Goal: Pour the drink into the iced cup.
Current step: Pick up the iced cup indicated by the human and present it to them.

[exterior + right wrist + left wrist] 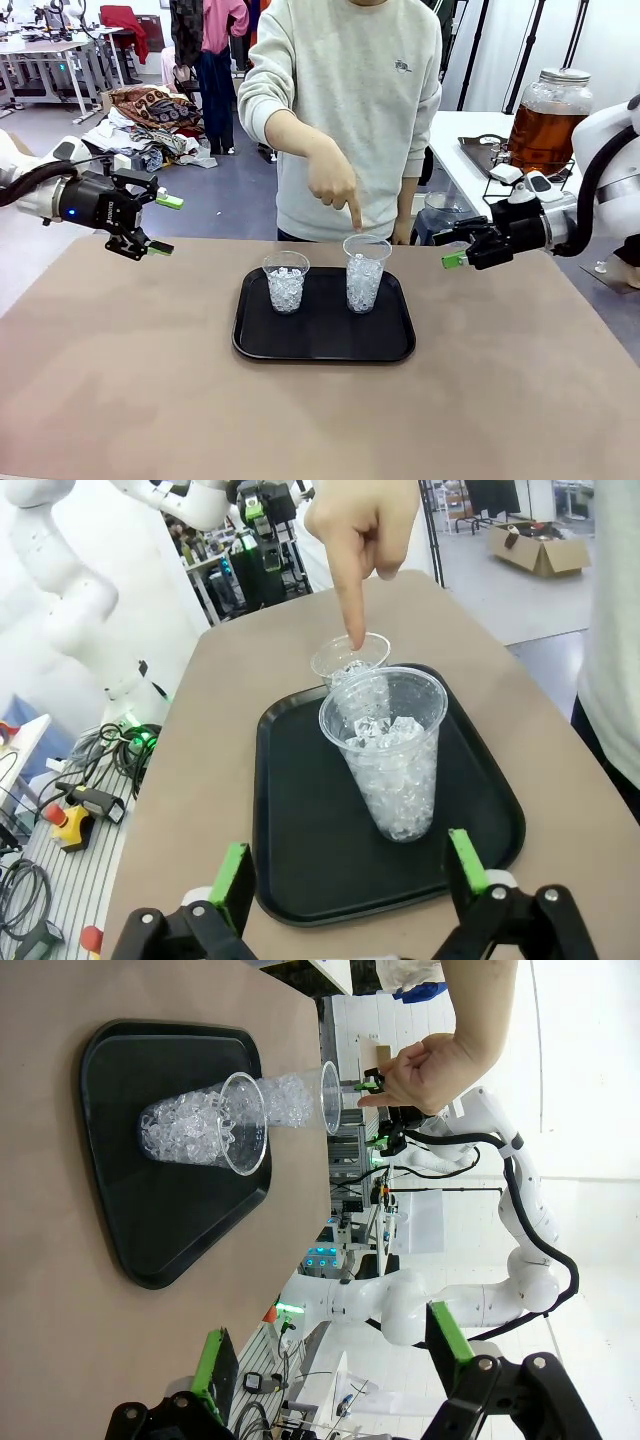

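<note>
- Opening step, by the look of it: nothing poured yet, only ice in both cups.
- Black tray (330, 335) in the middle of the table (150, 400). Shorter cup (286, 281) at the tray's 11 o'clock, taller cup (365, 272) at its 1 o'clock, both upright, near each other but apart.
- Person's hand (330, 180) at the tray's 12 o'clock, index finger down, tip just above the taller cup's far rim in the front view.
- Probably marking that cup as the target, though the right wrist view lines the finger up with the shorter cup, so not fully certain.
- Drink (540, 135) amber-brown inside a big round jar (545, 115) with a lid (565, 75), at 2 o'clock from the tray.
- Jar off the main table on a white side table (450, 125), well apart from both cups and behind the right arm.
- Left gripper (165, 225) at the tray's 10 o'clock, above the table, jaws wide apart, empty.
- Right gripper (456, 246) at the tray's 2 o'clock, jaws likewise spread, holding nothing, aimed at the cups.
- Next, likely: fetch the jar, best with the right arm as the nearer one, swinging toward 2 o'clock.
- Hard grasp expected: wide round glass, probably heavy, and the lid in the way of pouring.
- Then a slow tilt over the chosen cup; light plastic, easily knocked over.
</note>
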